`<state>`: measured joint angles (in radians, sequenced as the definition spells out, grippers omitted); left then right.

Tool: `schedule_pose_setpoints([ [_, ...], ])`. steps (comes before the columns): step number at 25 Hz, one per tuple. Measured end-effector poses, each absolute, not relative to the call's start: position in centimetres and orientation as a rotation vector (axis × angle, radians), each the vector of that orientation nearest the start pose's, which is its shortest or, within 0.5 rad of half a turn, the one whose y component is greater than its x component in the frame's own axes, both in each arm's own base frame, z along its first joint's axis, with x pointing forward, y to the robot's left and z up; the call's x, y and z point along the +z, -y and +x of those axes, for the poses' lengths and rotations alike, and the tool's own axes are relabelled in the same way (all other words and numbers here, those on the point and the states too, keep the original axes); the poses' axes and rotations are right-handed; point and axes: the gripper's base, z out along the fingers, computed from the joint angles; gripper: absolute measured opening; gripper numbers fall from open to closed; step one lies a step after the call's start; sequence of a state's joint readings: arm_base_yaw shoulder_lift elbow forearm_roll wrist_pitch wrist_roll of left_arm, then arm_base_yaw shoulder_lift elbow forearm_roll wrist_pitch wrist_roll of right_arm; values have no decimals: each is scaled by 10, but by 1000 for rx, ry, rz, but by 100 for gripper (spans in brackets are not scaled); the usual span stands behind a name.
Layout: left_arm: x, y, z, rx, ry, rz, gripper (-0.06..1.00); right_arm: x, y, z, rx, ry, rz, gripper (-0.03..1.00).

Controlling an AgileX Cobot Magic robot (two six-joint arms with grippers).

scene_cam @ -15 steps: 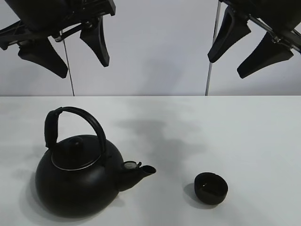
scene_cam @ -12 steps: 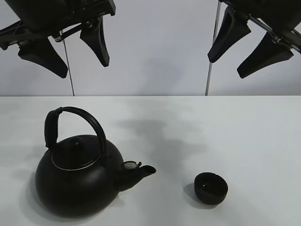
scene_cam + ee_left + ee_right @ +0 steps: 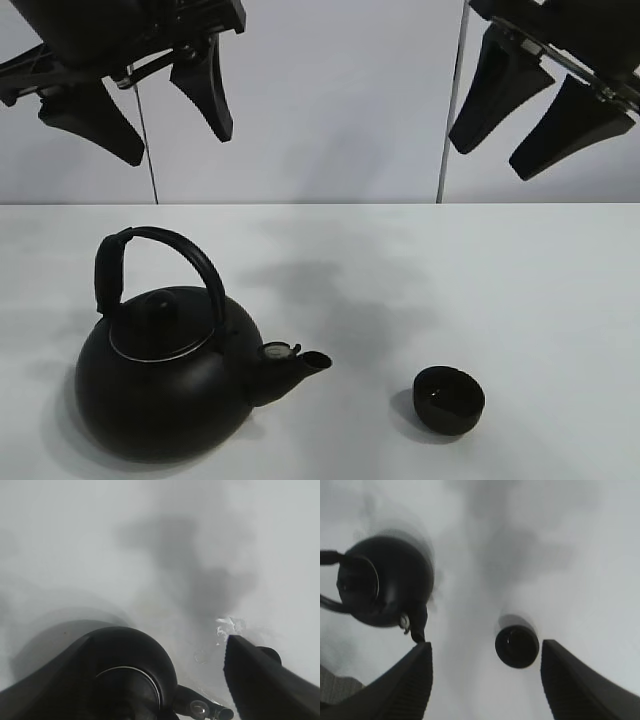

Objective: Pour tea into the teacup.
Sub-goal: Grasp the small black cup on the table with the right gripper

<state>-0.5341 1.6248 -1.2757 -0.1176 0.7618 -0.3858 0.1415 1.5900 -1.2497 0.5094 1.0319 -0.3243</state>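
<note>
Teacup [image 3: 449, 399] sits on the table [image 3: 500, 270], a little apart from the kettle [image 3: 160, 385]. Left gripper [image 3: 172, 140] and right gripper [image 3: 493, 158] hang high above, spread and empty. Kettle not yet grasped; pouring, I'd say, hasn't begun.

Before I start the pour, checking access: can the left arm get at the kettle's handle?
Probably yes: the left claw hangs open above the kettle, with nothing between it and the upright handle.

The kettle [image 3: 131, 652] is cut by the left wrist view's edge; the teacup [image 3: 271, 653] past its spout is mostly hidden behind a gripper finger [image 3: 260, 687]. The right wrist view shows both clearly.
</note>
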Motion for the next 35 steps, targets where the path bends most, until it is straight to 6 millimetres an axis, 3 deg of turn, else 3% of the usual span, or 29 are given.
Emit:
schedule_pose_setpoints([
  [5,282,184,297,-461,-2649,113,52,282,-82,299,627,-2812,-575,44],
  [9,283,185,298,-463,-2644,112,52,281,-95,291,595,-2816,-762,51],
  [16,283,185,298,-463,-2643,112,52,265,-131,279,293,-2833,-1103,56],
  [22,283,185,298,-466,-2637,112,52,250,-138,286,169,-2847,-1114,56],
  [35,283,185,298,-468,-2633,111,52,195,-147,306,160,-2971,-1085,56],
])
